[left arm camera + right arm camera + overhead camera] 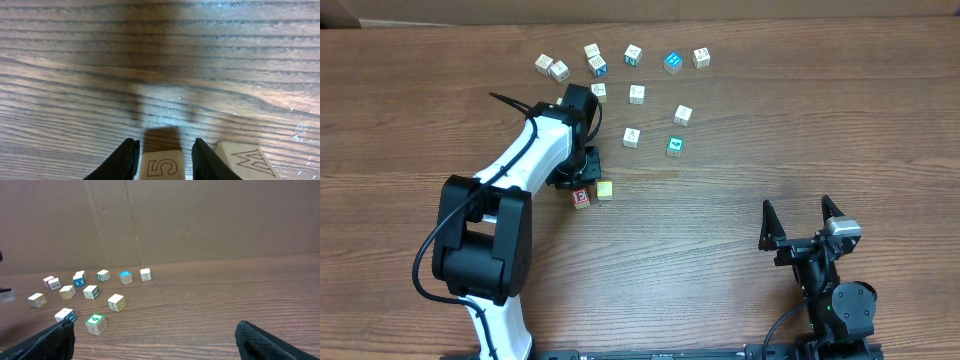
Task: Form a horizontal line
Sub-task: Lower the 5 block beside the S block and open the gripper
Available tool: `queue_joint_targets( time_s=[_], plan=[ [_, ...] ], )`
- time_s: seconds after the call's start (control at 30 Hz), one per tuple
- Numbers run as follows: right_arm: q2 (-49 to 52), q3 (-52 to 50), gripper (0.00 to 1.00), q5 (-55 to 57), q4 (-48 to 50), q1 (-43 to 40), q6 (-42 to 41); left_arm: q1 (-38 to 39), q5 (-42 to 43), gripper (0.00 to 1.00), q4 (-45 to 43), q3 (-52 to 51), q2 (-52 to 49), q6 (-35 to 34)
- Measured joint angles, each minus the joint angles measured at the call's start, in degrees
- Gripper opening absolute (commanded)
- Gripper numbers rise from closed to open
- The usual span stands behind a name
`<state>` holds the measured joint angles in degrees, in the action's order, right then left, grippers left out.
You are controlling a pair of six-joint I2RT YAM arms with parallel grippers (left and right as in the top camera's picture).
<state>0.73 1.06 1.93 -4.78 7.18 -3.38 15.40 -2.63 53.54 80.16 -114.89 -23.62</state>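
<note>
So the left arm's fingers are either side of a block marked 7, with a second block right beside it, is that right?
Not quite. The block between the fingers of the left gripper reads 5, not 7; the left wrist view shows it. A second block does sit right beside it.

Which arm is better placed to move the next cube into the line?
Left. The left gripper is at the red cube and yellow cube, fingers straddling a cube marked 5; the right gripper sits open, far from every cube.
</note>
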Motion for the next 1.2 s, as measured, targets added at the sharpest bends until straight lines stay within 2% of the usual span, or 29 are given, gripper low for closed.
queue_joint_targets(
  time_s=[0.13,0.27,0.43,0.77,0.83,0.9,0.97,1.1,1.2],
  plan=[
    [0.0,0.0,1.0,0.0,0.0,0.0,0.02,0.0,-0.02,0.43,0.94,0.02,0.0,-0.26],
    [0.0,0.0,1.0,-0.02,0.0,0.0,0.02,0.0,0.07,0.4,3.04,0.0,0.0,-0.33],
    [0.0,0.0,1.0,0.0,-0.02,0.0,0.02,0.0,0.31,0.31,4.07,0.0,0.0,-0.37],
    [0.0,0.0,1.0,-0.02,0.02,0.0,0.02,0.0,0.31,0.27,0.79,0.0,0.0,-0.39],
    [0.0,0.0,1.0,0.0,0.0,0.0,0.0,0.0,0.28,0.29,0.37,0.0,0.0,-0.39],
    [0.0,0.0,1.0,0.0,0.0,0.0,0.02,0.0,0.31,0.4,0.48,0.0,0.0,-0.39],
    [0.0,0.0,1.0,-0.02,0.0,-0.02,0.0,0.0,0.33,0.45,1.05,0.0,0.0,-0.52],
    [0.0,0.0,1.0,0.0,0.0,-0.02,0.0,0.0,0.31,0.49,2.82,0.0,0.0,-0.39],
    [0.0,0.0,1.0,0.0,-0.02,0.0,0.0,0.0,0.33,0.47,4.15,0.0,0.0,-0.39]
  ],
)
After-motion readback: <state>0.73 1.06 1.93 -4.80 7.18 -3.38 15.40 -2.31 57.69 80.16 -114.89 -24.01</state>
